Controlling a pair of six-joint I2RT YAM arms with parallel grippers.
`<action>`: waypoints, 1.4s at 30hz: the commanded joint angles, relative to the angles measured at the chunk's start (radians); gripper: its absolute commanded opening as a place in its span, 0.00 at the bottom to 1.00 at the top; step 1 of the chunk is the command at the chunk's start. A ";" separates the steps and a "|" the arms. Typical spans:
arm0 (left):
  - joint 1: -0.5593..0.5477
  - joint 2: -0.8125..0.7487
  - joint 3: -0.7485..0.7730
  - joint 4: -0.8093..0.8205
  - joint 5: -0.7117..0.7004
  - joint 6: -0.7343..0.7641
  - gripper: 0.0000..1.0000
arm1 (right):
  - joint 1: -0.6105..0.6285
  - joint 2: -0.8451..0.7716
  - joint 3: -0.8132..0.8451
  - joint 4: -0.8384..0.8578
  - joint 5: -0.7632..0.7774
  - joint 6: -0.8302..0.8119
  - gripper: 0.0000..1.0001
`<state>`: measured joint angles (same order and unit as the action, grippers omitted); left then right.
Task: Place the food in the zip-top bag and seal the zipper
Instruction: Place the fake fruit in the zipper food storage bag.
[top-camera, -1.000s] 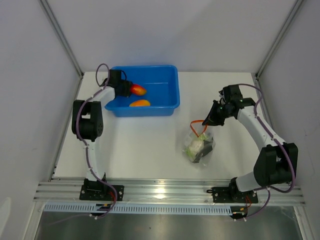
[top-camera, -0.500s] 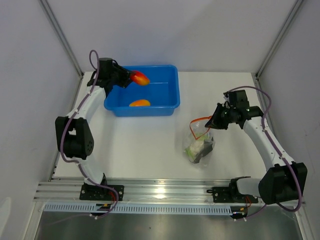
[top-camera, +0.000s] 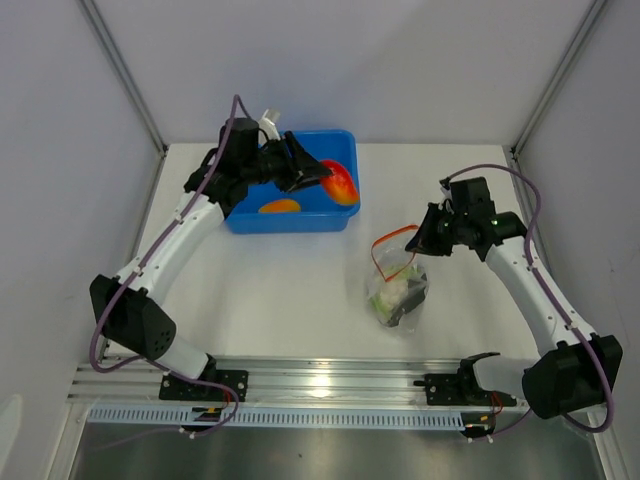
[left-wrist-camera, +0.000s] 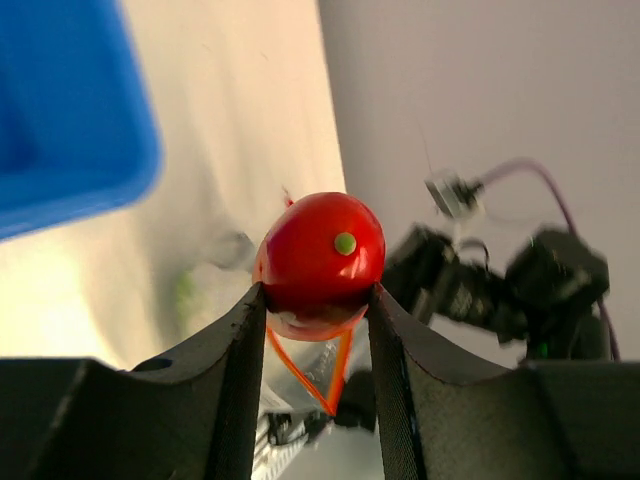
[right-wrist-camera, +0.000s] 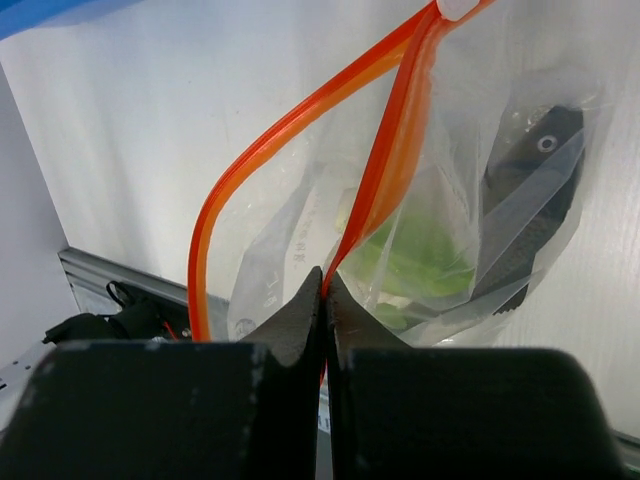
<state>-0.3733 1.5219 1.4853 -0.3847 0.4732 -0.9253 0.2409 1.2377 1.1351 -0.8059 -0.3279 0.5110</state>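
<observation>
Two pieces already sit in the zip-top bag (top-camera: 415, 285), the cauliflower (top-camera: 390, 292) and the dark fish (right-wrist-camera: 540, 150), and we're on the carry with the red mango (left-wrist-camera: 322, 262): the left gripper (left-wrist-camera: 315, 300) has its jaws partly apart and pinched on the mango's sides, up over the right end of the blue tub (top-camera: 300, 222), well apart from the bag. The right gripper (right-wrist-camera: 325, 285) is clamped tight on the zipper (right-wrist-camera: 270, 145), holding one lip up so the mouth stands open, the bag resting on the table (top-camera: 280, 290). Next, we reckon, the mango must swing across to that red-orange loop and be released inside, with the orange piece (top-camera: 279, 206) in the tub left to fetch and the seal after that
</observation>
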 joint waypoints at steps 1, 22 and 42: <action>-0.076 -0.020 0.122 -0.084 0.111 0.128 0.00 | 0.040 -0.040 0.074 -0.016 0.047 -0.012 0.00; -0.335 0.161 0.272 -0.289 0.084 0.204 0.01 | 0.063 -0.127 0.150 -0.092 0.035 0.000 0.00; -0.403 0.311 0.402 -0.408 0.124 0.278 1.00 | 0.041 -0.139 0.120 -0.081 0.013 -0.016 0.00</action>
<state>-0.7750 1.8603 1.8290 -0.7734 0.6083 -0.6933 0.2935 1.1217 1.2510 -0.9142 -0.2970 0.5106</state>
